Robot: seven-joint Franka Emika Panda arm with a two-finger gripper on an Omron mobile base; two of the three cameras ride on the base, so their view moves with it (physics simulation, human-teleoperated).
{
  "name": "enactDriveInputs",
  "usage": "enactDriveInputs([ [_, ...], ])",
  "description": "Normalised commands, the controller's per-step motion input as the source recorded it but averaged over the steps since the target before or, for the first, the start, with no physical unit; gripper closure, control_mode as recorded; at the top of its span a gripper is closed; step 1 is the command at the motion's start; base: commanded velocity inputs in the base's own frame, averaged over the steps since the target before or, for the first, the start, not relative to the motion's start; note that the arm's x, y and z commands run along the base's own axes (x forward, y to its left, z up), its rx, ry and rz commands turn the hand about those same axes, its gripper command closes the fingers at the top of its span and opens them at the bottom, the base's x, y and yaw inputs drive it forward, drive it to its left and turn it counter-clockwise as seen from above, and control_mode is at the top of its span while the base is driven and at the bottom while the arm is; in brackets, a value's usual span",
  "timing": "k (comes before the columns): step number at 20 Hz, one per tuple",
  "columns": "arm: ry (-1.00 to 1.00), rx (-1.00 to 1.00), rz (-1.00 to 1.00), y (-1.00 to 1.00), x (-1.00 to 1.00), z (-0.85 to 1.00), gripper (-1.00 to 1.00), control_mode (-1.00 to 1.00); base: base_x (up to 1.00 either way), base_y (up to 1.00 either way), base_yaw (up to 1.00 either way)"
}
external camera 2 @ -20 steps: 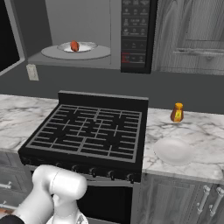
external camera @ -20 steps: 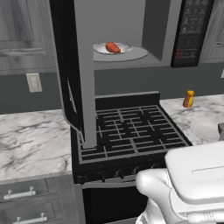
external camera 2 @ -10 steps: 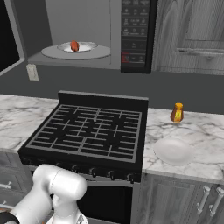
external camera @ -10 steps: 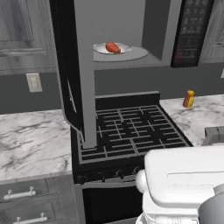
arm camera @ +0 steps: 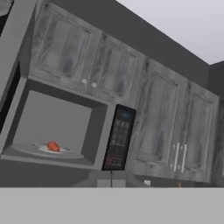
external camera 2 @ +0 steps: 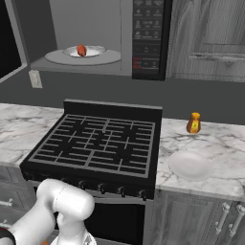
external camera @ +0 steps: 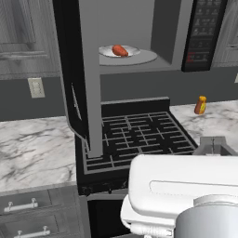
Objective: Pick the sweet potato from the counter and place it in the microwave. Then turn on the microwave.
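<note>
the sweet potato sits inside the microwave, resting on the small white plate that lies on the round turntable; in the hand view it shows as a small orange spot at about 8 o'clock. the microwave door hangs wide open, swung out over the black stove in the left base view. the dark button panel stands just to the right of the cavity, at about 3 o'clock from the potato. down on the table, to the right of the stove, an orange bottle with a yellow cap stands upright, and a white plate lies nearer the front edge, apart from the bottle. grey cabinets run above the microwave in the hand view. the claw peeks up at the bottom of the hand view, at 6 o'clock, its tips pressed together and pinching nothing, well apart from the microwave
</note>
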Motion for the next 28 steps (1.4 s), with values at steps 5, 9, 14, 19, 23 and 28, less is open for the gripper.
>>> enactDriveInputs([
  [5,-0.02,0.04,-0.07,0.09,0.0,0.0,1.0,-1.0,0.0,0.0,0.0],
  [9,0.0,0.05,-0.06,0.04,0.08,-0.03,1.0,-1.0,0.0,0.0,0.0],
  [14,0.0,0.04,-0.06,0.08,0.09,-0.02,1.0,-1.0,0.0,0.0,0.0],
  [19,-0.01,0.03,-0.05,0.15,0.07,-0.04,1.0,-1.0,0.0,0.0,0.0],
  [23,0.0,0.03,-0.04,0.17,0.09,-0.09,1.0,-1.0,0.0,0.0,0.0],
  [28,0.0,0.04,-0.05,0.14,0.16,-0.09,1.0,-1.0,0.0,0.0,0.0],
])
